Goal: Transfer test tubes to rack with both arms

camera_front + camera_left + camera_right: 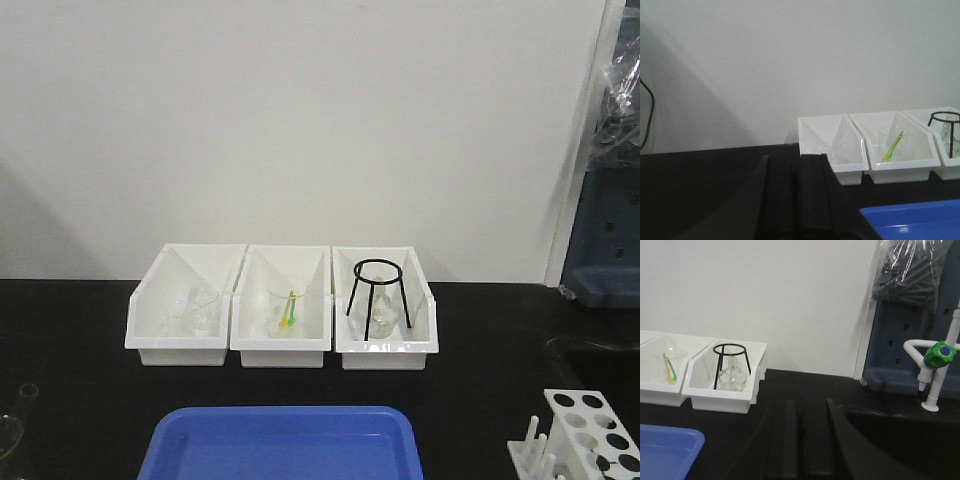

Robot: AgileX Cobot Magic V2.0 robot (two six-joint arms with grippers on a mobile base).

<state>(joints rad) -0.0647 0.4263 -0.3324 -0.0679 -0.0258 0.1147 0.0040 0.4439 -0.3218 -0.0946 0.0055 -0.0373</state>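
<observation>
Tubes are not in sight in any view, so the first job is to find them. The left tool (pixel 796 165) and the right tool (pixel 799 410) each have their fingers pressed together with nothing held. They should spread before going down. The blue tray (pixel 910 220) lies just right of the left tool. The rack (pixel 590 430) is probably near the right tool. White bins (pixel 285 345) stand ahead on the bench (pixel 80 400). A sink (pixel 900 440) dips right of the right tool, so stay clear.
</observation>
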